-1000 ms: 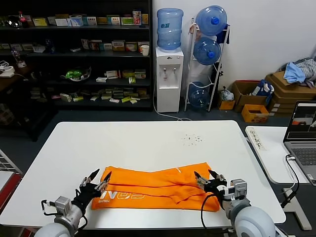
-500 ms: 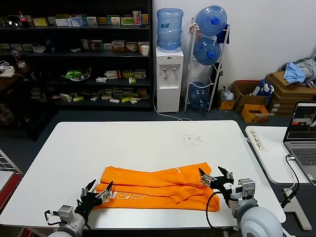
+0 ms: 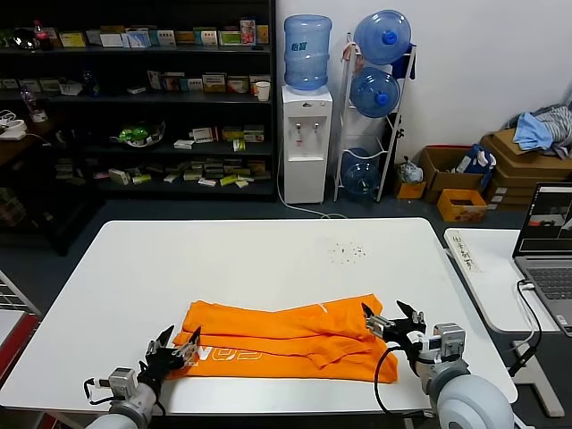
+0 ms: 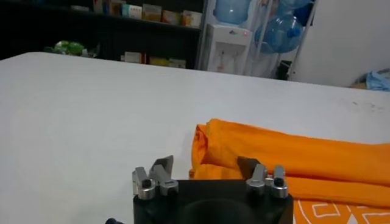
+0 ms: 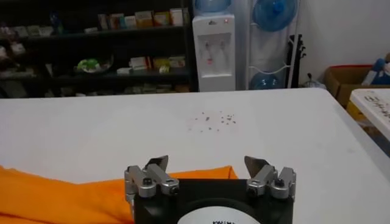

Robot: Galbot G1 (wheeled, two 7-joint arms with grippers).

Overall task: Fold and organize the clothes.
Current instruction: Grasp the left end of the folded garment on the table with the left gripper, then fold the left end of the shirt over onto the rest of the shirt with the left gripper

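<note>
The orange T-shirt [image 3: 286, 335] lies folded into a long band near the table's front edge, white lettering showing at its left end. My left gripper [image 3: 177, 342] is open and empty at the shirt's left end, low by the front edge. In the left wrist view the left gripper [image 4: 206, 167] points at the folded orange edge [image 4: 292, 158]. My right gripper [image 3: 390, 317] is open and empty at the shirt's right end. In the right wrist view the right gripper [image 5: 207, 164] sits just above the orange corner [image 5: 91, 195].
The white table [image 3: 259, 259] stretches behind the shirt, with dark specks [image 3: 347, 252] at the back right. A side table holding a laptop [image 3: 545, 241] stands to the right. Shelves, a water dispenser [image 3: 307, 143] and boxes stand beyond.
The left gripper has lowered and the right has risen slightly, both still at the shirt's ends. The shirt lies as before.
</note>
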